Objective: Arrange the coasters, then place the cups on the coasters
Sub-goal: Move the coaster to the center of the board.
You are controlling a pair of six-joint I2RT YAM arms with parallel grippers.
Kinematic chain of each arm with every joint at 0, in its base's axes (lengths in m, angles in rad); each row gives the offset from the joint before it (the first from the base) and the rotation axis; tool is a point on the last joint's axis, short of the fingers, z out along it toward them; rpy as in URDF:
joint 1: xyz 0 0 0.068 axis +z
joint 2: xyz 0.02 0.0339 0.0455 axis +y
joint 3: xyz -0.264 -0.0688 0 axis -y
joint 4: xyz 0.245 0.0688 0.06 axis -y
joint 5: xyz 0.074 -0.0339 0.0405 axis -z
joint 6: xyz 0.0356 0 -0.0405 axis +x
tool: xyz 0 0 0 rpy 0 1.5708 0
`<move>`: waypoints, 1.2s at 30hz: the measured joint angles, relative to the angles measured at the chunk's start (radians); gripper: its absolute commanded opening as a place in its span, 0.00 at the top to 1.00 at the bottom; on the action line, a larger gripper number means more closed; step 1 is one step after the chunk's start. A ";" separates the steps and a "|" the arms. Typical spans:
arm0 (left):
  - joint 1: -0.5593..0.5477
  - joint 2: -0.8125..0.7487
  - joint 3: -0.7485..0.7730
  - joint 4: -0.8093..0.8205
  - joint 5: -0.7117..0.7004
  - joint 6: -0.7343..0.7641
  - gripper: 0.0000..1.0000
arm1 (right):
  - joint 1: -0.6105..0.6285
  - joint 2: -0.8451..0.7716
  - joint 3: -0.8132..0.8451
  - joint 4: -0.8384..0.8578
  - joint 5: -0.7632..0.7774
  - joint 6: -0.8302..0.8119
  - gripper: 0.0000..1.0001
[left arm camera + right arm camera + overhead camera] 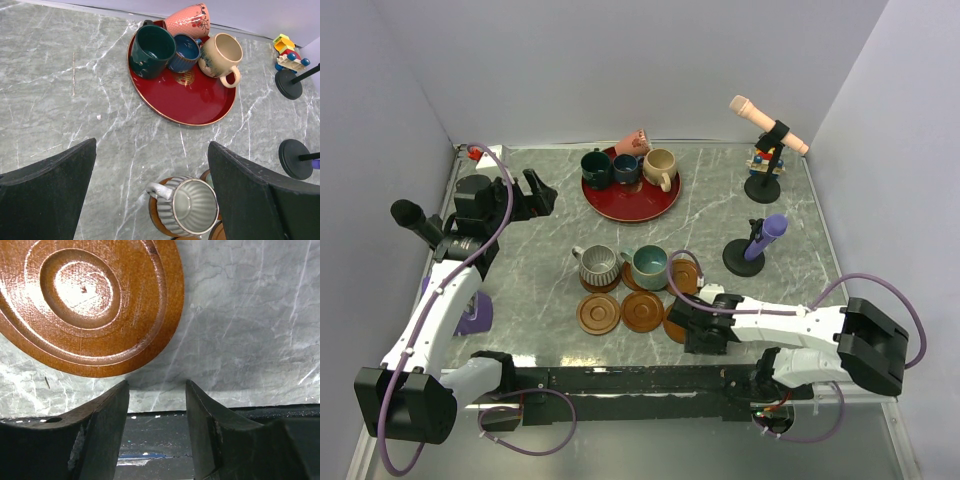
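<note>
At the near edge of the table [520,260], right of centre, the right gripper [156,388] is being held low w/ jaws part-open and nothing betw. them. The dark edge strip is being seen through the gap. A coaster [90,300] is being left flat on the marble just beyond the tips, untouched. Two more bare coasters [599,313] are being shown side by side to its left, near the front edge. Behind them the grey ribbed cup [192,205] and teal cup [648,265] are each being carried upright on a coaster, handles pointing left in the top view. Another disc is being shown just right of the teal cup. Open marble is being left on the left half and betw. this group and the red plate [190,100] further back. On the plate's far half the dark green cup [152,47], dark blue cup [185,50] and beige cup [220,52] are being kept upright and bunched, beige handle toward the near side. The pink cup [187,20] is being seen tipped at the far rim. The left gripper [152,145] is being held above the table's left side, jaws wide apart, empty. The right side is being crowded by two mic stands [745,255]. Coasters are round, brown wood w/ ring grooves and no long axis. The cups are glazed and the plate glossy.
</note>
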 measured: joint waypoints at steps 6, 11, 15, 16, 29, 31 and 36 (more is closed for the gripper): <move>0.000 0.000 0.000 0.000 0.000 0.000 0.03 | 0.000 0.032 0.023 0.005 0.012 0.000 0.45; 0.000 0.000 0.000 0.000 0.000 0.000 0.03 | 0.000 0.034 0.024 0.013 0.027 0.006 0.45; 0.000 0.000 0.000 0.000 0.000 0.000 0.03 | -0.006 0.034 0.024 0.016 0.031 0.010 0.45; 0.000 0.000 0.000 0.000 0.000 0.000 0.03 | -0.009 0.034 0.024 0.018 0.031 0.010 0.45; 0.000 0.000 0.000 0.000 0.000 0.000 0.03 | -0.050 0.056 0.033 0.037 0.034 -0.022 0.45; 0.000 0.000 0.000 0.000 0.000 0.000 0.04 | -0.054 0.064 0.039 0.043 0.037 -0.029 0.45; 0.000 0.000 0.000 0.000 0.000 0.001 0.03 | -0.061 0.072 0.044 0.049 0.038 -0.040 0.45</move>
